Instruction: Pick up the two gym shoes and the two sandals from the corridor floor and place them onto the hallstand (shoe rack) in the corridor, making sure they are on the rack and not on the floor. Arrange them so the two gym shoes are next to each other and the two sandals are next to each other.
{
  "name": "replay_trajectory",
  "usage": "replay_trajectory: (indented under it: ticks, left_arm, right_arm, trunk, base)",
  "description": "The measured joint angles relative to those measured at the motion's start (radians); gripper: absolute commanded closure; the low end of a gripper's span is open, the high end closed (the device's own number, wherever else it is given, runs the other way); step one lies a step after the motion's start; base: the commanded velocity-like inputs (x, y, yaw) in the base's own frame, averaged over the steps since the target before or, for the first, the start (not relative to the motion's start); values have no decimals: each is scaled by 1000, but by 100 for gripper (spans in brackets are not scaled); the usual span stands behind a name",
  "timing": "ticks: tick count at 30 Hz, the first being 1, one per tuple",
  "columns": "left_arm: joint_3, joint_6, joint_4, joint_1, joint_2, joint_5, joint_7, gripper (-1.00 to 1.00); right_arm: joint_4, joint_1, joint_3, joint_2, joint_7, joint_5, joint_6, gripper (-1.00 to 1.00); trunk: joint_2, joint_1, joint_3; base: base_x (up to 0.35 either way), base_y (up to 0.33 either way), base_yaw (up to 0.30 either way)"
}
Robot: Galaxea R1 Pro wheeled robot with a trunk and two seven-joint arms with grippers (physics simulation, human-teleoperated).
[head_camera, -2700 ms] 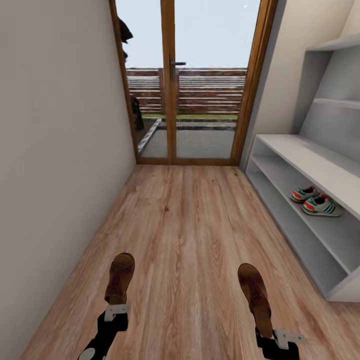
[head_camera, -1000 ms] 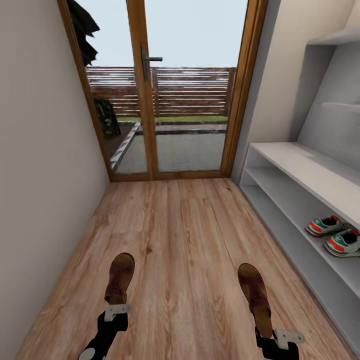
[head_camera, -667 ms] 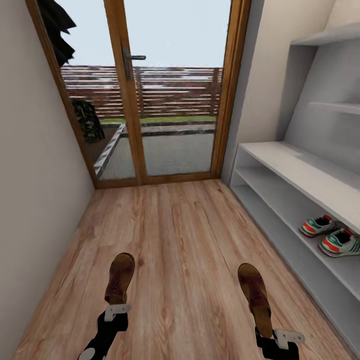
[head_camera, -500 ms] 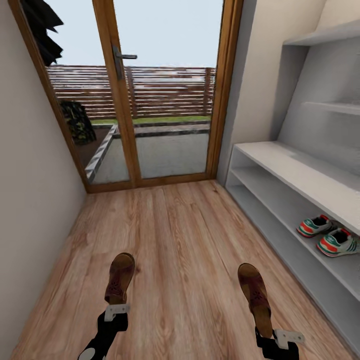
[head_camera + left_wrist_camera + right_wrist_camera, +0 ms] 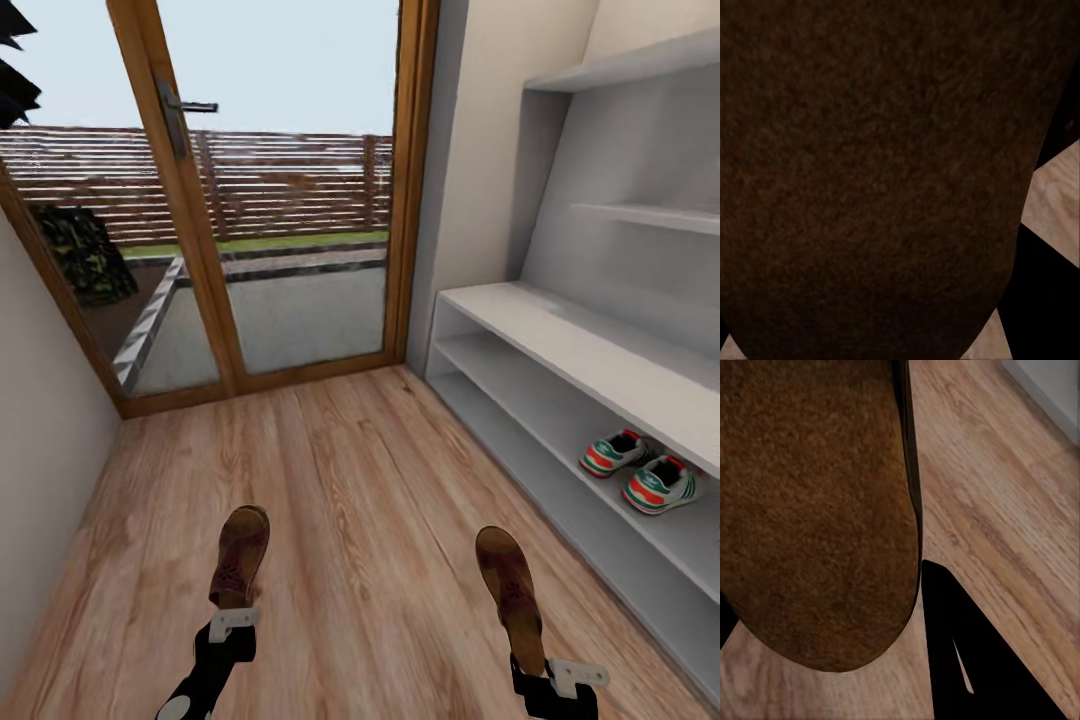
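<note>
Each tool is closed on a sandal by its heel, above the floor (image 5: 370, 500): the left tool (image 5: 232, 622) holds the left sandal (image 5: 240, 555), the right tool (image 5: 560, 675) the right sandal (image 5: 510, 590). Both gym shoes (image 5: 640, 470) sit side by side on a low shelf of the shoe rack (image 5: 560, 350), near its open front edge.

**No readable text**

No legible text, brand, number or sign anywhere. Gym shoes (image 5: 640, 470) on the hallstand (image 5: 560, 345) shelf show teal side stripes and orange-red patches, no readable logo. Sandals (image 5: 240, 556) carry no visible lettering; wrist views too close and dark.
</note>
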Motion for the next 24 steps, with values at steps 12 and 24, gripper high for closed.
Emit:
replay_trajectory:
  ticks: [12, 24]
  left_arm:
    - [0, 0, 0, 0, 0, 0, 0, 100]
    - [0, 0, 0, 0, 0, 0, 0, 100]
  right_arm:
    - [0, 0, 0, 0, 0, 0, 0, 100]
    - [0, 0, 0, 0, 0, 0, 0, 100]
  trunk:
    - [0, 0, 0]
    - [0, 0, 0]
  base:
    - [304, 194, -262]
    - [303, 195, -245]
